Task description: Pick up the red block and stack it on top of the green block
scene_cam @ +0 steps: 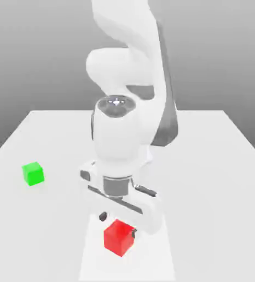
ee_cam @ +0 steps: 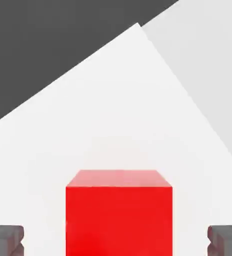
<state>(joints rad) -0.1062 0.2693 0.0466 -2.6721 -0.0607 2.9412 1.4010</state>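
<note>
The red block [scene_cam: 119, 237] sat flat on the white table [scene_cam: 206, 165], near the table's front edge in the exterior view, and everything else is best placed from it. Directly above it hung the gripper [scene_cam: 118, 224], pointing down, its jaws spread as wide as they go and holding nothing. In the hand view the red block [ee_cam: 119, 212] lay centred between the two dark fingertips [ee_cam: 6, 239], with clear white table showing on each side, so neither pad touched it. The green block [scene_cam: 33, 173] stood well apart from the red block, off toward the exterior view's left and farther back on the table, with nothing on it. The step in hand looked like the approach for the pick: the hand was lined up over the red block but not yet closed on it. The next move probably called for a short straight descent until the pads flanked the block's side faces, then a squeeze, before any lift and carry toward the green block.
</note>
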